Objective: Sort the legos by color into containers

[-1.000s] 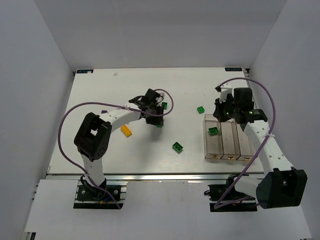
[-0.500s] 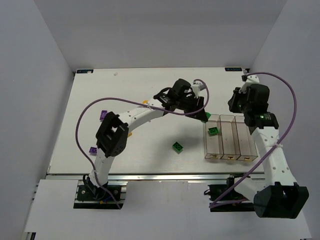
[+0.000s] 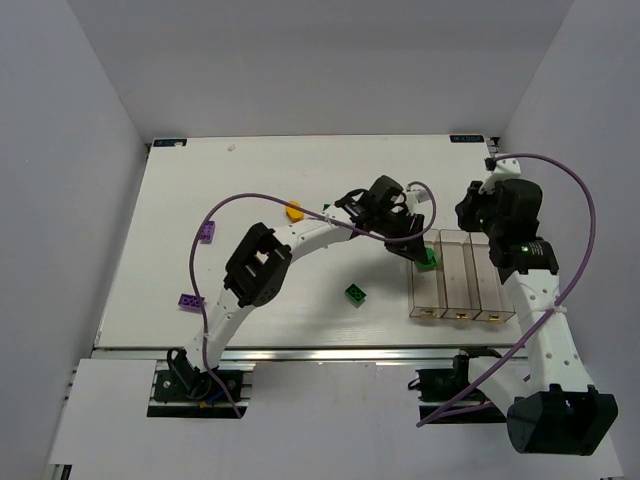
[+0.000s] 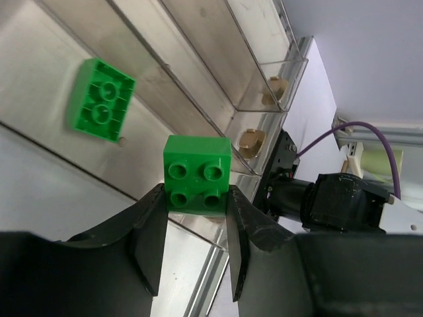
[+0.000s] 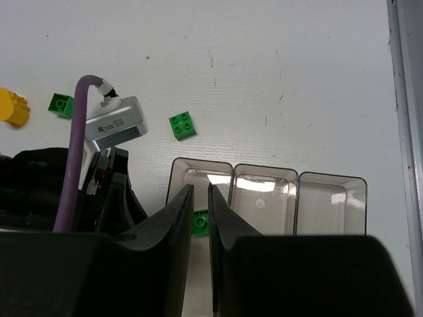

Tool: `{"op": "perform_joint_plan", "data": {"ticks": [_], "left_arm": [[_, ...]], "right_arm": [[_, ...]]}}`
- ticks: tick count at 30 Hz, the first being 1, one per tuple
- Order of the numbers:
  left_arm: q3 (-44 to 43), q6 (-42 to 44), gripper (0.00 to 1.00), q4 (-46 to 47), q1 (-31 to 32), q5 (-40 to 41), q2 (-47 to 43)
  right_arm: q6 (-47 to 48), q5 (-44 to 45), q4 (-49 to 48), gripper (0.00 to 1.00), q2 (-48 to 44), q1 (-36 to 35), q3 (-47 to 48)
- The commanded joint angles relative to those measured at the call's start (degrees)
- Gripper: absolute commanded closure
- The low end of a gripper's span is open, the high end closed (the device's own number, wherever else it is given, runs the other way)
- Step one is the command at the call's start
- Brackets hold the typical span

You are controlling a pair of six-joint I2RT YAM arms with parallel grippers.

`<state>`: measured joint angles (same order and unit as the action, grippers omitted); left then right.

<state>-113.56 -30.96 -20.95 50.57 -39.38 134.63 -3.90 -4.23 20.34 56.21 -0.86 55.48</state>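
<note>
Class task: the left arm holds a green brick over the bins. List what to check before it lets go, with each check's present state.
1. Green brick gripped squarely by the left gripper: ok.
2. Brick over the leftmost bin: ok, by the top view.
3. Bin contents match, one green lego inside: ok.
4. Right gripper apart from the left one: ok.
5. Drop height above the bin: cannot tell.

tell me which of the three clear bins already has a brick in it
The leftmost bin in the overhead view: a green brick lies on its floor. The middle bin and the right bin hold no bricks.
</note>
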Motion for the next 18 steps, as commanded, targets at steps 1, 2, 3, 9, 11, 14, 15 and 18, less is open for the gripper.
{"op": "perform_joint_plan", "data": {"ticks": [1,2,3,9,11,14,15,18], "left_arm": [[-3.1,-0.9,0.55,0.8,1.2,-2.0,-0.8],[-3.2,-0.9,0.49,0.7,1.7,-1.8,-0.5],[-3.4,-0.9,0.44,0.4,1.7,-1.4,-0.4],[-3.3,-0.2,0.29,-0.5,1.7,0.4,-1.1],[-3.4,-0.1,0.28,-0.8,1.7,1.1,-1.8],[-3.1,0.0,0.3,-1.1,1.0,3.2,-3.0],[-2.6,-0.1,0.32,-0.9,1.0,4.1,-4.6],[1.3,0.2,0.54,-1.3,-1.1,10.4,-10.3]], "right_arm": [[1.2,-0.9,-2.8,0.79,-1.2,0.2,-0.6],[1.4,-1.0,-2.7,0.79,-1.4,0.1,-0.7],[1.5,-1.2,-2.8,0.78,-1.4,0.1,-0.8],[3.6,-4.5,-2.3,0.68,-0.9,0.2,-1.3],[6.4,-9.1,-1.6,0.59,-1.4,1.7,-1.2],[12.2,-19.0,-0.4,0.45,-3.0,1.9,-0.6],[15.6,-22.1,0.0,0.42,-3.6,1.8,-0.6],[21.6,-33.8,1.3,0.33,-5.9,1.7,-0.5]]}}
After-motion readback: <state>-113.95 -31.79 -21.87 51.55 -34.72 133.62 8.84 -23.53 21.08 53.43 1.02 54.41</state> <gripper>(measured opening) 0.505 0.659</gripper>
